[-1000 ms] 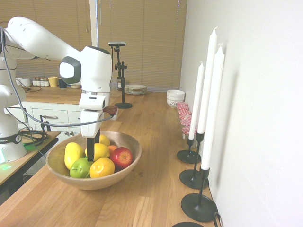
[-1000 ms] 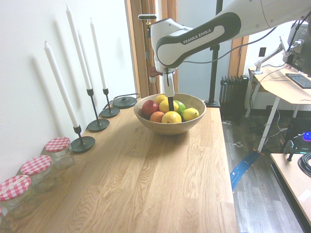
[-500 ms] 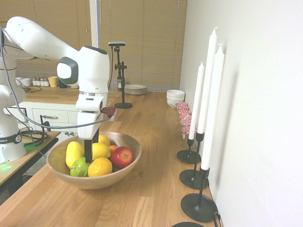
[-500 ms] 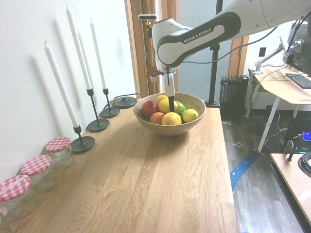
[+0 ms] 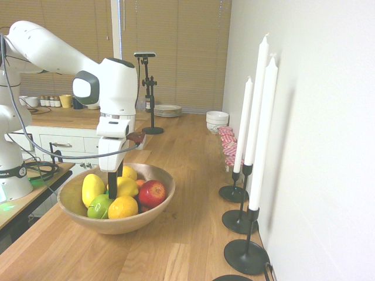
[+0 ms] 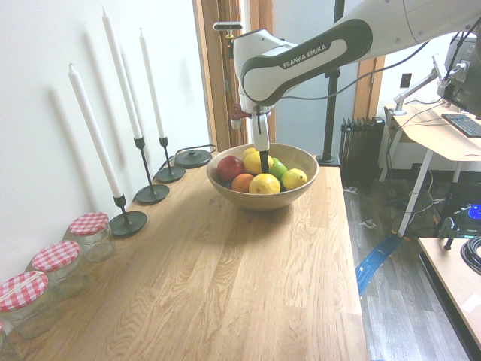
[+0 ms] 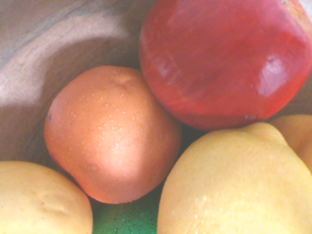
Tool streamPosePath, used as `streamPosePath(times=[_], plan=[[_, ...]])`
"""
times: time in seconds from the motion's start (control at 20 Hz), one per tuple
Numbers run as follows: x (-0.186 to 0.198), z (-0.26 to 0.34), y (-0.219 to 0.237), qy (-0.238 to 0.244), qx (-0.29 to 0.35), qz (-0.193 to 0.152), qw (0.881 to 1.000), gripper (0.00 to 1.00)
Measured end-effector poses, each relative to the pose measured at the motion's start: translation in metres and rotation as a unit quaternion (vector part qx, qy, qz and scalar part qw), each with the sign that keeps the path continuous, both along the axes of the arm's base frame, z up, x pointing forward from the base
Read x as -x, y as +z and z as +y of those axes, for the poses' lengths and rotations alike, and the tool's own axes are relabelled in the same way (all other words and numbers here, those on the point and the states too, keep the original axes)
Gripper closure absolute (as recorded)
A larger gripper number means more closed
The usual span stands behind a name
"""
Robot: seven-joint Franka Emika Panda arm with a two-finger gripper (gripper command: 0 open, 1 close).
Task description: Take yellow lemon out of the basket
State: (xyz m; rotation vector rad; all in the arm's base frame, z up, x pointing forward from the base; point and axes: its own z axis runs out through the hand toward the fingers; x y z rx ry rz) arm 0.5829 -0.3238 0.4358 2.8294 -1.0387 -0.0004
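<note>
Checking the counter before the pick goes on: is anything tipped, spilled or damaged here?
Nothing stands out. The fruit sits inside the basket, the candles stand upright, and the jars keep their lids on.

The basket point(image 5: 153, 211) is light brown wood. In it the yellow lemon point(image 5: 127, 186) is bright yellow, the apple point(image 5: 152, 192) is red, one fruit point(image 5: 100, 206) is green, and a small one point(image 7: 112, 134) is orange (with tiny dots on its skin). The counter point(image 6: 225, 278) is pale wood with wavy lines. The candles point(image 5: 262, 99) are white on black holders point(image 5: 246, 254). The jars point(image 6: 89, 233) have red and white checked lids. The arm point(image 6: 301, 56) is white with a black band.
</note>
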Motion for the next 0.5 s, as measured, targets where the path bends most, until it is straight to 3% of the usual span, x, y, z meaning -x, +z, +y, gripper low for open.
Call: streamPosePath(times=[0.3, 0.5], plan=[[-0.002, 0.005, 0.002, -0.001, 0.0, -0.002, 1.0, 1.0], [-0.005, 0.026, 0.042, -0.017, -0.001, -0.041, 0.999, 1.0]])
